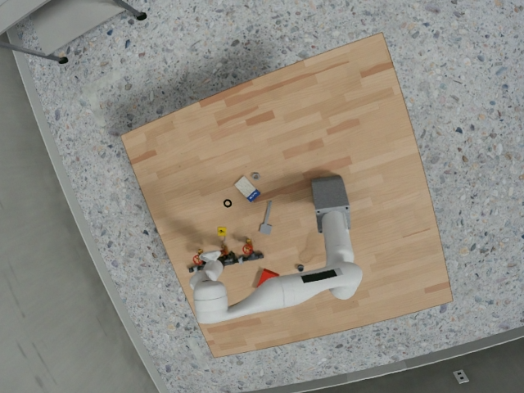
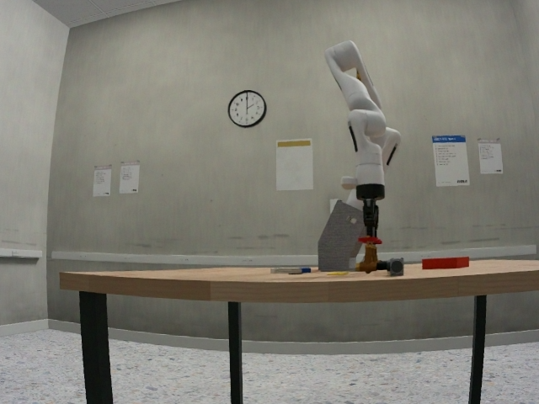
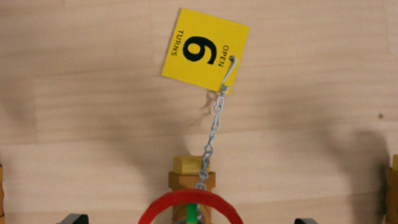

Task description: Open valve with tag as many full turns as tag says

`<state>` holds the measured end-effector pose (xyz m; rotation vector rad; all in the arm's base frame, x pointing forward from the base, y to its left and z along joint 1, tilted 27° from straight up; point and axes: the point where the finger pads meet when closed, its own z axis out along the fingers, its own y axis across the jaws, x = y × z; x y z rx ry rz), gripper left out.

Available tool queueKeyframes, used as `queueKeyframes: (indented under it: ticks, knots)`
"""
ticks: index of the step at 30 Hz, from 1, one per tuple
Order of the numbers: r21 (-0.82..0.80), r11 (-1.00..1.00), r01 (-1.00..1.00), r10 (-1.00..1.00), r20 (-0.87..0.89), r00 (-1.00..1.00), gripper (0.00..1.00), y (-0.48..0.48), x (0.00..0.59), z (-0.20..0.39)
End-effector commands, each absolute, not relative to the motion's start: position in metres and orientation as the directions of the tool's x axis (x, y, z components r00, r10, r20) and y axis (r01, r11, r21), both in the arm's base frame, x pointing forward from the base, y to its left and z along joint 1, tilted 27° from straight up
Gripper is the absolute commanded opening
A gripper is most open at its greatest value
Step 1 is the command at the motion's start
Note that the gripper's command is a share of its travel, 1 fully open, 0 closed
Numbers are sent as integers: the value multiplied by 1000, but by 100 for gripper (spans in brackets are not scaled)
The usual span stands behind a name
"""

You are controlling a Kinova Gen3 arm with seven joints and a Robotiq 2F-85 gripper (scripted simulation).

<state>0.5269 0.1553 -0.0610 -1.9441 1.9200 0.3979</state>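
Note:
A row of three brass valves on a dark pipe lies near the table's front left; the left valve (image 1: 196, 259) and the right valve (image 1: 247, 247) show red handwheels. The middle valve (image 3: 191, 176) has a chain (image 3: 212, 126) leading to a yellow tag (image 3: 205, 50) that reads "OPEN 6 TURNS"; the tag also shows in the overhead view (image 1: 221, 231). Its red handwheel (image 3: 189, 207) has a green mark at the hub. My gripper (image 3: 189, 219) points straight down over this handwheel (image 2: 370, 240). Its fingers stand wide open on either side of the wheel, apart from the rim.
A red block (image 1: 266, 277) lies right of the valves under my forearm. A grey scraper (image 1: 266, 219), a white and blue box (image 1: 247, 188), a black ring (image 1: 228, 200) and a small washer (image 1: 255, 173) lie farther back. The grey arm base (image 1: 330, 194) stands at mid-table.

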Motion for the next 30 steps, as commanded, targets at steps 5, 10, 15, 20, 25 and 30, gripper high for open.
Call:
queueKeyframes:
  ticks: [5, 10, 15, 20, 25, 30]
  knots:
    - [-70, 5, -998, -891, -454, 27, 100, 155, 528, -60]
    - [-70, 5, -998, -891, -454, 27, 100, 155, 528, -60]
    - [-69, 6, -998, -891, -454, 26, 100, 155, 528, -60]
    - [-62, 20, -998, -891, -455, 11, 100, 155, 528, -60]
    - [-44, 57, -997, -889, -457, -30, 100, 155, 528, -60]
    - [-25, 93, -995, -886, -458, -71, 100, 155, 528, -60]
